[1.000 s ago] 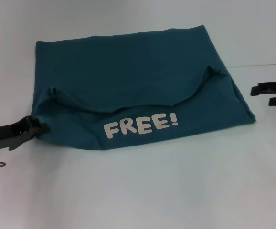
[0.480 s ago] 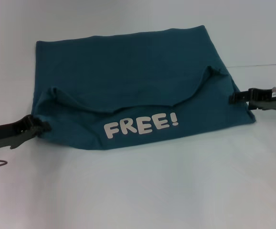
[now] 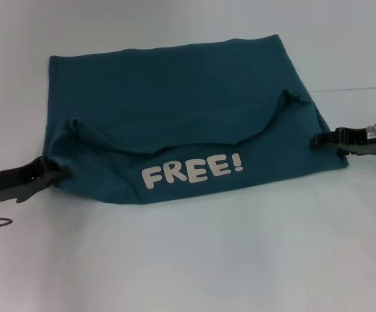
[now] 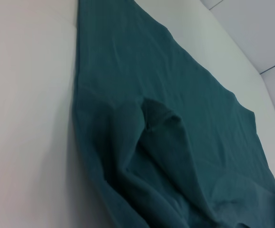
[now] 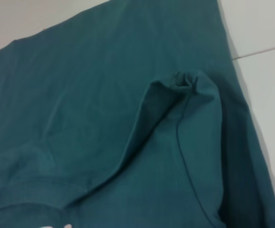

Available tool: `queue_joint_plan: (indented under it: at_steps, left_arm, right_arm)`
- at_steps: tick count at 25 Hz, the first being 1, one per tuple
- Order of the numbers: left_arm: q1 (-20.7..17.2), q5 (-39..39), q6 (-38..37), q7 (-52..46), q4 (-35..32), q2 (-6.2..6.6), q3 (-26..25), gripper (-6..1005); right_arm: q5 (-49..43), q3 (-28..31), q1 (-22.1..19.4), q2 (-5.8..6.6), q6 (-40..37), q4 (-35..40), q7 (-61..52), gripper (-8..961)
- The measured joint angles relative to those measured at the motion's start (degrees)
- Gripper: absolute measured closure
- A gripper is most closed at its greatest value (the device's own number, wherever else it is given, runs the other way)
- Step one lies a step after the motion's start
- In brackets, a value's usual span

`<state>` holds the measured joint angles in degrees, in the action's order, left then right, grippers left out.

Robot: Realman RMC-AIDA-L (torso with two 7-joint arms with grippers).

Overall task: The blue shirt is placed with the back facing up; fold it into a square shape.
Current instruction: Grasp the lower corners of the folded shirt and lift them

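The blue shirt (image 3: 188,123) lies on the white table (image 3: 188,260), already folded once: the near part is turned up over the rest, so the white "FREE!" lettering (image 3: 192,171) faces up along the near edge. Above the lettering the folded-over edge runs in a shallow curve between two small bunched corners, one toward each side.

The left gripper (image 3: 56,174) reaches in low from the left and its tip touches the shirt's near left corner; whether its jaws are open or closed on the cloth cannot be told. The right gripper (image 3: 318,140) comes in from the right, its tip at the shirt's right edge, just above the near right corner; the state of its jaws cannot be told either.

Both wrist views show only wrinkled cloth and a strip of bare table beside it
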<state>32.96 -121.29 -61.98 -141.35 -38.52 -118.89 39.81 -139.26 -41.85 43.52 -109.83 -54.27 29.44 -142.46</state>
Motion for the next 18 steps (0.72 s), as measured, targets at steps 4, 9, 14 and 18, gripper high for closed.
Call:
queue_joint_plan:
  at_steps: [4, 9, 14, 18]
  left_arm:
    - [0.08, 0.01, 0.05, 0.01, -0.02, -0.12, 0.00, 966]
    - [0.14, 0.01, 0.13, 0.05, 0.02, -0.14, -0.02, 962]
    - [0.17, 0.01, 0.15, 0.05, 0.03, -0.11, -0.32, 959]
    - [0.22, 0.01, 0.18, 0.04, -0.04, -0.11, -0.34, 956]
  right_arm:
    - [-0.01, -0.23, -0.20, -0.12, 0.96, -0.10, 0.58, 167]
    - [0.01, -0.50, -0.18, -1.44, 3.30, -0.52, 2.30, 168]
    - [0.03, -2.09, 0.16, -1.85, 4.95, -1.35, 2.25, 170]
    - [0.35, -1.95, 0.13, -1.83, 4.71, -1.30, 1.88, 171]
